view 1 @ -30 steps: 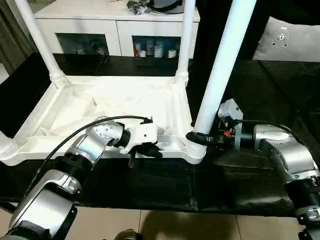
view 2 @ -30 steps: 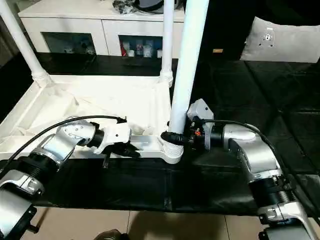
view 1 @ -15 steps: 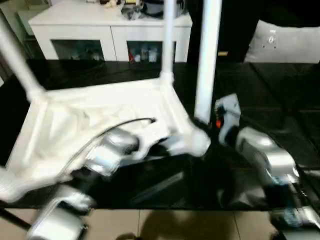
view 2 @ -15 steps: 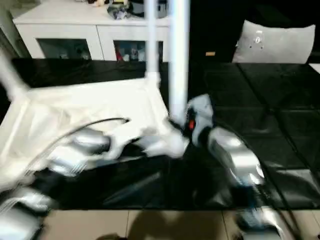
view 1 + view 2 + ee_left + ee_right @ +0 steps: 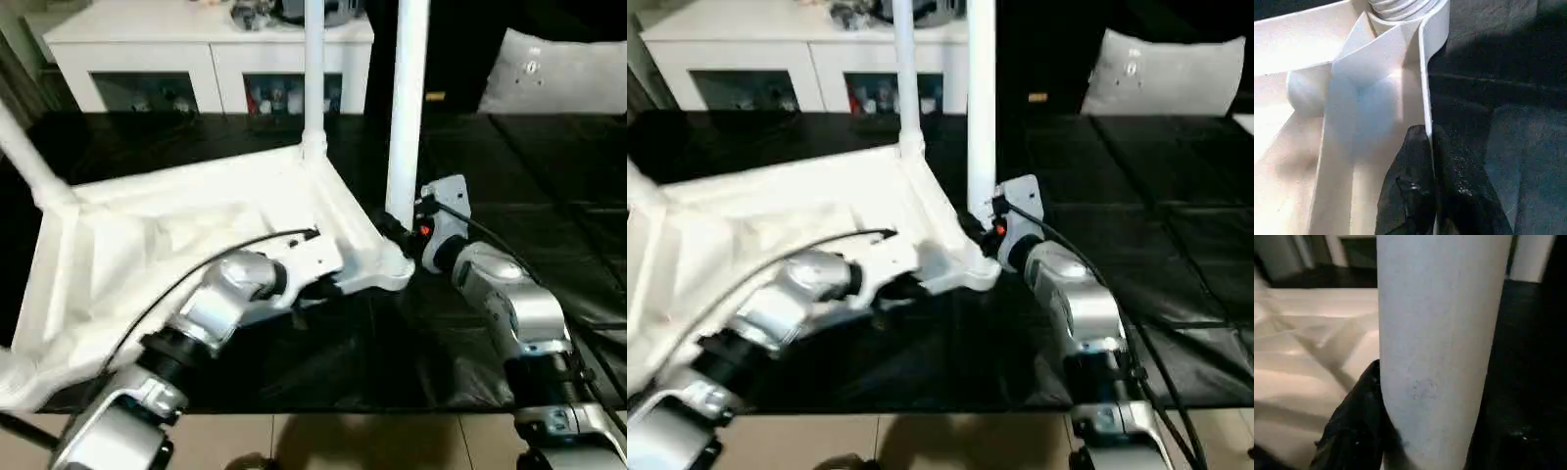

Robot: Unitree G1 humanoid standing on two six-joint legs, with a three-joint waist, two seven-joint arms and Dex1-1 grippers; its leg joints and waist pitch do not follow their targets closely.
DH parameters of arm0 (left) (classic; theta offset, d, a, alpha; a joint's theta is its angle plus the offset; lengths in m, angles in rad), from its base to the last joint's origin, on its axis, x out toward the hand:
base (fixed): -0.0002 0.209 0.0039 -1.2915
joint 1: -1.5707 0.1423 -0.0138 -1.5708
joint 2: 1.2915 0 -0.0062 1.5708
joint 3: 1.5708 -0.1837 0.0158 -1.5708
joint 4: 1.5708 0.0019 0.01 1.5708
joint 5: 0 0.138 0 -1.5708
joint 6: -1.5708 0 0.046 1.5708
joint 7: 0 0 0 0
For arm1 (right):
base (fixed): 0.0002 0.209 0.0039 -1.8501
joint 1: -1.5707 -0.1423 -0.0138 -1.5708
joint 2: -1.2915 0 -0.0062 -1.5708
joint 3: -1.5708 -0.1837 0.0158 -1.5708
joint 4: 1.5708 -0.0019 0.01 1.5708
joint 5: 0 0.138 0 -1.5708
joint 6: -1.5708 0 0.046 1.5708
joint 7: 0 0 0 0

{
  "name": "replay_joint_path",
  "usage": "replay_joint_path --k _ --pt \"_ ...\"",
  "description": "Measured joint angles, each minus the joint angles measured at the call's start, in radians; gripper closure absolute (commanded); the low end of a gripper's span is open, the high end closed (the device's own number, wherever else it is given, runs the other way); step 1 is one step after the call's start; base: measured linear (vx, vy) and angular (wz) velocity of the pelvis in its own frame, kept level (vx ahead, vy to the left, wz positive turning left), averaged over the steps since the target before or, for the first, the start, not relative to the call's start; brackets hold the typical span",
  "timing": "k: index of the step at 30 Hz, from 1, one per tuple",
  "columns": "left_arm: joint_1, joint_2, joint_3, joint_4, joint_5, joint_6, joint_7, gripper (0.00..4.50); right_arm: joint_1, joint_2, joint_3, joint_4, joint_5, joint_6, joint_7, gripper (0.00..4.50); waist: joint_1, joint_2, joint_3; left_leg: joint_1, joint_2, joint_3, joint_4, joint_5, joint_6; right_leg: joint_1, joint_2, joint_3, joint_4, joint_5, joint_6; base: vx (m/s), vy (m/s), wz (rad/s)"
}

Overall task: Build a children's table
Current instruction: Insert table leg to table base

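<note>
Nearest you, your left gripper (image 5: 315, 290) is pinched tight on the thin rim wall of the children's table (image 5: 147, 245), which lies upside down on the black-covered work table (image 5: 549, 196); the left wrist view shows one black finger (image 5: 1410, 196) on each side of that rim, just short of the corner socket (image 5: 1400, 7).

Beside it, your right gripper (image 5: 397, 227) clasps the near leg (image 5: 407, 98) low down, where the leg goes into that near corner socket; the right wrist view has a finger (image 5: 1356, 426) pressed against the tube.

Three legs stand upright in their corners: the one you hold, the far one (image 5: 313, 69) and one at the left (image 5: 24, 157). The nearest left corner is cut off at the picture's edge, so you cannot tell if its leg is in. By the look of it, what is left is checking the legs are seated and turning the table over.

Farther back is a white cabinet (image 5: 211, 49). You can read no writing or brand anywhere.
</note>
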Motion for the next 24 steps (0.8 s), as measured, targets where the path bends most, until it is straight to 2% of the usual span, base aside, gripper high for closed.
replay_joint_path --k 5,17,24 --pt "-0.002 0.020 0.003 0.027 -0.017 -0.075 -0.027 4.50 0.045 -0.024 -0.015 -0.023 0.036 -0.053 0.080 2.65 0.000 0.000 0.000 -0.003 0.001 0.000 0.000 0.000 0.000 -0.001 0.000 -0.002 -0.001 -0.003 -0.001 0.000 0.000 0.00" --pt "-0.023 0.043 -0.001 0.097 -0.025 -0.169 -0.051 4.50 0.052 -0.079 -0.034 0.029 0.107 -0.113 0.240 2.65 -0.002 0.000 0.000 -0.003 0.002 0.000 0.002 0.000 0.000 -0.001 0.000 -0.003 0.000 -0.003 -0.001 0.000 0.000 0.00" --pt "-0.024 0.074 -0.001 0.103 -0.034 -0.198 -0.091 4.50 0.051 -0.063 -0.073 0.052 0.162 -0.100 0.262 2.65 -0.002 0.000 0.000 -0.003 0.002 0.000 0.003 0.000 0.000 -0.001 0.000 -0.003 0.001 -0.003 -0.001 0.000 0.000 0.00"
